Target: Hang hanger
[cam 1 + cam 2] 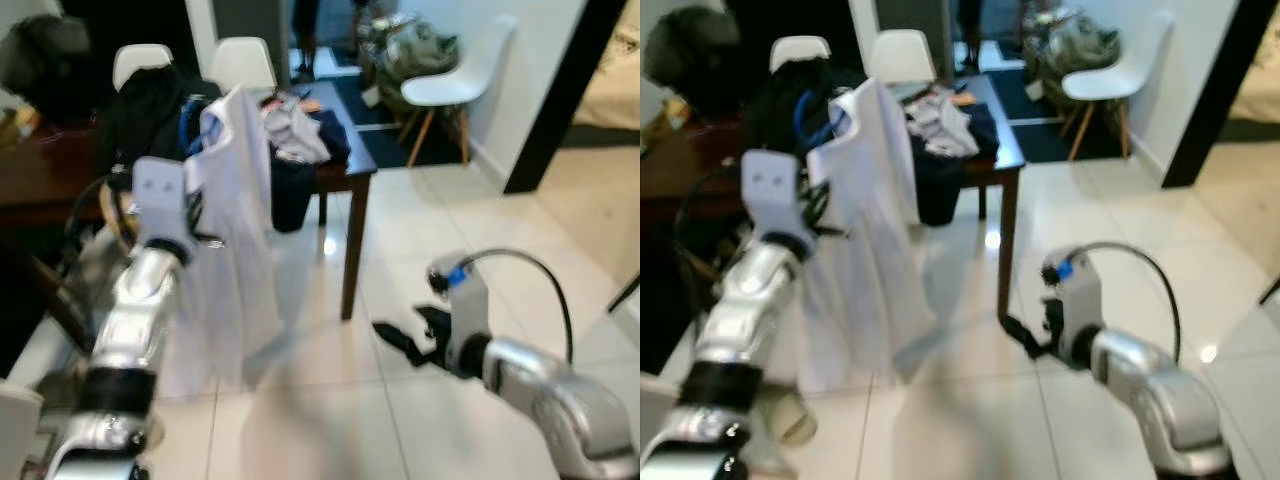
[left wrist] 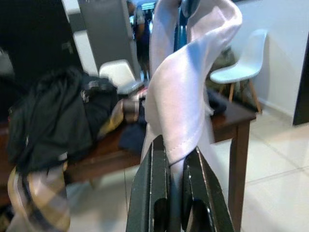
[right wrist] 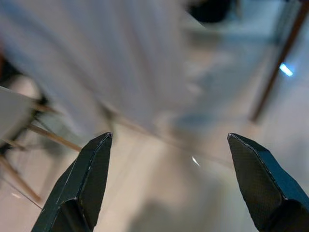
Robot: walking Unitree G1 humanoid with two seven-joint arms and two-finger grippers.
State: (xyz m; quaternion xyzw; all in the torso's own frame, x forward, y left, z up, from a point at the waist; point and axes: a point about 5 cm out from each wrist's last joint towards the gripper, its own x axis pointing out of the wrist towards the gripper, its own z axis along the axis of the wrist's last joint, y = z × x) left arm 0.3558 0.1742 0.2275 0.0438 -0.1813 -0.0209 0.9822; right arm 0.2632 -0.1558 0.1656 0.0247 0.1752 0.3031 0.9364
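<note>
White garment (image 1: 235,230) on blue hanger (image 1: 803,112), draped long

I see the white shirt (image 1: 235,210) hanging long on a blue hanger (image 1: 190,122), beside the dark table (image 1: 345,160).

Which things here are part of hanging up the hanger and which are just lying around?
Part of the job:
white garment on a blue hanger
left gripper, shut on the fabric
right gripper, open

Lying about:
dark wooden table
pile of clothes
black jacket
white chairs
</note>
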